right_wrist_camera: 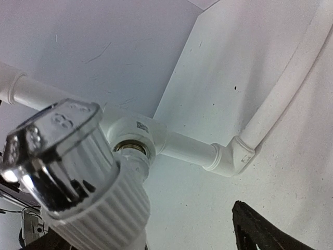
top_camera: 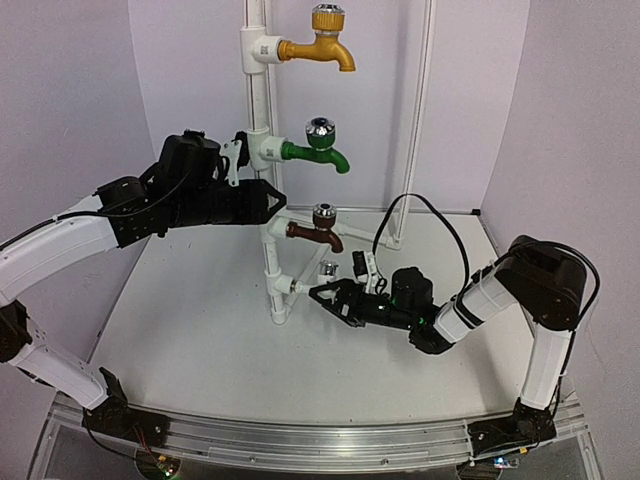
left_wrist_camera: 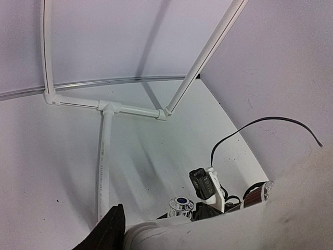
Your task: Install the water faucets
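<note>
The all-white faucet [right_wrist_camera: 99, 208] with its silver knob [right_wrist_camera: 52, 151] fills the lower left of the right wrist view. Its stub end touches the brass-threaded mouth of the low pipe fitting [right_wrist_camera: 136, 136]. My right gripper [right_wrist_camera: 145, 229] stands open around it: the faucet lies by the left jaw, and a wide gap separates it from the right finger [right_wrist_camera: 260, 229]. In the top view this gripper [top_camera: 330, 303] sits at the stand's foot, with the knob [top_camera: 327, 268] above it. My left gripper [top_camera: 272, 205] is shut and empty beside the upright white pipe [top_camera: 262, 110]. Yellow [top_camera: 322, 45], green [top_camera: 318, 148] and brown [top_camera: 315, 230] faucets sit on that pipe.
The pipe stand's floor frame [left_wrist_camera: 104, 156] runs across the white table to the back wall, with a slanted brace [left_wrist_camera: 205, 57]. A black cable [top_camera: 430, 215] loops above my right arm. White walls close in on the left, back and right.
</note>
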